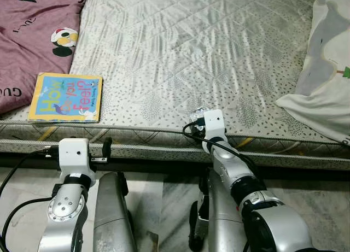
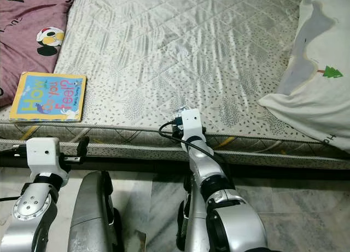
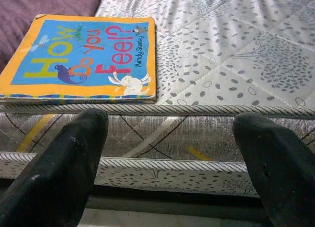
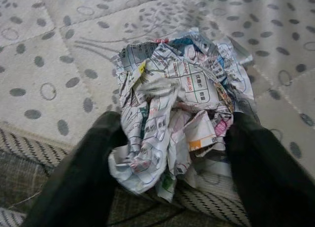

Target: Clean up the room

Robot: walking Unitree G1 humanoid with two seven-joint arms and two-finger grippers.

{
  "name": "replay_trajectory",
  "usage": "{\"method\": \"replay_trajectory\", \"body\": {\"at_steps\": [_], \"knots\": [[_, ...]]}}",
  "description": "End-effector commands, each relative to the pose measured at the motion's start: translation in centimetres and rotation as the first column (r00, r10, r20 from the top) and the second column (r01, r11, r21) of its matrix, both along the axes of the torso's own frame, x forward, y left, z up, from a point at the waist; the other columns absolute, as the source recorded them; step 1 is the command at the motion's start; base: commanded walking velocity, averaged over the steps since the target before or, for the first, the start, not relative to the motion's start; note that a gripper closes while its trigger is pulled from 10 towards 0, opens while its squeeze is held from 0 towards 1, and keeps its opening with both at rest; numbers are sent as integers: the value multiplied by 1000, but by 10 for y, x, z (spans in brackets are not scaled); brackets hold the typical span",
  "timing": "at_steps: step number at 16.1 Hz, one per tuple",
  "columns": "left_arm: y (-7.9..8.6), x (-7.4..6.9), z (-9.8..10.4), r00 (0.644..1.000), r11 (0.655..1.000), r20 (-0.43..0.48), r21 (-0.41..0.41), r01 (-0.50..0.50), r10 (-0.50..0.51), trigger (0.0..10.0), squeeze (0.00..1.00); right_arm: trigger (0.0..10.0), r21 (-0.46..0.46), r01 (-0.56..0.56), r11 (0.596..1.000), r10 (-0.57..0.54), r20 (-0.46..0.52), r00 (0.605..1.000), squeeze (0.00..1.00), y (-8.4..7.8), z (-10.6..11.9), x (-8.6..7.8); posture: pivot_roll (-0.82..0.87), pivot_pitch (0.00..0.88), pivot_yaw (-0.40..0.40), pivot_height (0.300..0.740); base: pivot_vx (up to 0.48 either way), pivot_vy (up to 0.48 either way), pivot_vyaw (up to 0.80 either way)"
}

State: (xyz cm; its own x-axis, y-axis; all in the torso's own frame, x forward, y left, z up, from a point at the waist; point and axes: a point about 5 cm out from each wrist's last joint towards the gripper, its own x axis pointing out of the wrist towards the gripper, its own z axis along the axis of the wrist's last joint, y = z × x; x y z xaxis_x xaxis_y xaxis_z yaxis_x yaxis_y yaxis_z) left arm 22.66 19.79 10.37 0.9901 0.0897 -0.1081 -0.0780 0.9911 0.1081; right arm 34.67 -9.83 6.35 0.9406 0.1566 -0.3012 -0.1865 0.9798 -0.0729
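- The left gripper (image 3: pixel 172 163) hovers low before the mattress edge, its black fingers (image 3: pixel 59 173) spread wide with nothing between them.
- The right gripper (image 4: pixel 172 163) reaches over the edge of the grey patterned quilted mattress (image 1: pixel 191 55), fingers closed against both sides of a crumpled ball of printed paper (image 4: pixel 172 118) lying near that edge.
- A blue-and-yellow children's picture book (image 1: pixel 66 97) lies flat at the near left edge, beside a maroon cartoon-print blanket (image 1: pixel 33 39).
- A white pillow (image 1: pixel 322 71) lies at far right.
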Motion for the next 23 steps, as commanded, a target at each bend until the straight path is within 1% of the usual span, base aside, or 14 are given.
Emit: {"method": "replay_trajectory", "body": {"at_steps": [1,9,12,15,19,21,22,23], "knots": [[0,-3,-7,999,1000,-34,-2,-8,7,10000,0,0,3,12,1000,-11,-47,999,0,-2,-8,-4,162,266,-63,555,0,0,0],[-3,1,-7,1000,1000,-30,-7,-4,3,10000,0,0,35,12,999,-10,-57,998,0,-2,-9,-3,153,254,-65,555,0,0,0],[-3,6,-7,1000,1000,-23,-5,-2,2,10000,0,0,57,13,998,-11,-49,999,0,-1,-5,0,152,236,-66,555,0,0,0],[-7,12,-7,1000,1000,-11,-9,2,-2,10000,0,0,67,17,998,-15,-30,999,0,-4,1,4,141,210,-69,555,0,0,0],[-10,25,-5,1000,1000,13,-20,8,-8,10000,0,0,83,44,996,-44,-2,999,0,-17,9,10,120,169,-71,555,0,0,0],[-13,34,-4,999,999,38,-37,4,-3,10000,0,0,130,88,988,-96,55,994,0,-36,21,16,96,111,-73,555,0,0,0],[-13,36,-4,999,999,42,-41,2,-1,10000,0,0,133,89,987,-97,60,993,0,-38,22,17,91,102,-71,555,0,0,0],[-13,41,-4,999,998,50,-60,-12,15,10000,0,0,177,96,980,-115,103,988,0,-49,29,17,67,66,-62,555,0,0,0]]}}
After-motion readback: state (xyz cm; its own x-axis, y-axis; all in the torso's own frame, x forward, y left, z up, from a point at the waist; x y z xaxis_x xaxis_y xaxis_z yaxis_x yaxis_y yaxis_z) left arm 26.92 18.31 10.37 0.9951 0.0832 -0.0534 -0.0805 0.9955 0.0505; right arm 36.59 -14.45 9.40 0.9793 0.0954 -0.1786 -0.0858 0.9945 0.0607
